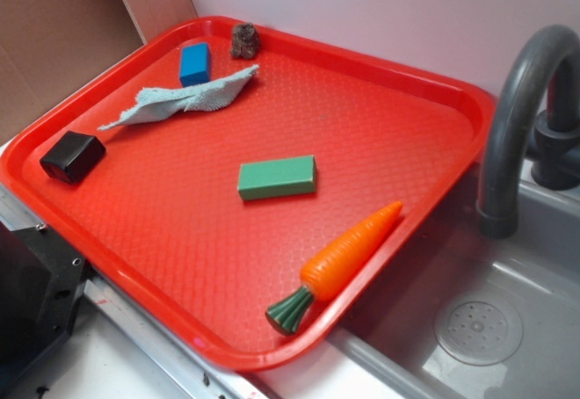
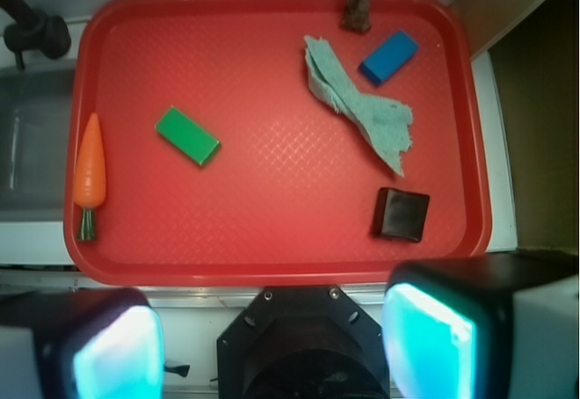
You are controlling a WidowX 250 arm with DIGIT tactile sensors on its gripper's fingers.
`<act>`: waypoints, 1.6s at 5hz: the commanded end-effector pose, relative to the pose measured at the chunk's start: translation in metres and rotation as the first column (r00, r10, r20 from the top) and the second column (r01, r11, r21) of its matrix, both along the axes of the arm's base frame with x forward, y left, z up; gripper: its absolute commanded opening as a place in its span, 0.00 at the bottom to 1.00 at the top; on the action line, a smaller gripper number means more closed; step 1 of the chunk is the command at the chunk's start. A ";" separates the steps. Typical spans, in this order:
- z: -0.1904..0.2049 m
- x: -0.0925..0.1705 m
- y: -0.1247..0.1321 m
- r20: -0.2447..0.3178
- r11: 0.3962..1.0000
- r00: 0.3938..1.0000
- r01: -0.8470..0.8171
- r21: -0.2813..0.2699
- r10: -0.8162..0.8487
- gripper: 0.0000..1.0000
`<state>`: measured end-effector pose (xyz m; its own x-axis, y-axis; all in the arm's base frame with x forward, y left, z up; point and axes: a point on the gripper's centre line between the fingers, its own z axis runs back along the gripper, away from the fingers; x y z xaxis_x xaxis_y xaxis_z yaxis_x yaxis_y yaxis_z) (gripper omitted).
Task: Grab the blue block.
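The blue block is seen lying flat on the red tray, close to the tray's far rim next to the wall. In the wrist view the blue block sits near the upper right corner of the red tray, turned at an angle. A crumpled pale teal cloth is spread just beside it, one end reaching along the block's side; whether they touch cannot be told. In the wrist view the cloth runs diagonally below and left of the block. A small brown lump is found near the block against the same rim, also visible from above.

A glossy black block is set near the tray's left edge, well apart from the blue one, with the cloth between them. The green block lies flat near the tray's middle, and a toy carrot is placed along the rim next to the sink with a grey faucet.

The gripper is held above the tray's near edge, away from every object. Its 2 fingers are spread wide apart with nothing between them
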<state>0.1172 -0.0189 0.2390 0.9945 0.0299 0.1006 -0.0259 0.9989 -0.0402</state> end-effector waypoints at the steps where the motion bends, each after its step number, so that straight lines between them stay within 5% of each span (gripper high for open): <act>1: -0.011 0.028 0.033 0.141 0.880 0.869 -0.474 -0.032 0.474 1.00; 2: -0.030 0.042 0.053 0.208 0.738 0.718 -0.674 -0.031 0.665 1.00; 6: -0.121 0.130 0.122 0.333 0.691 0.672 -0.719 0.075 0.662 1.00; 8: -0.155 0.157 0.136 0.343 0.649 0.644 -0.751 0.116 0.684 1.00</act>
<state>0.2696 0.1084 0.0658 0.6388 0.6617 0.3926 -0.7457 0.6582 0.1038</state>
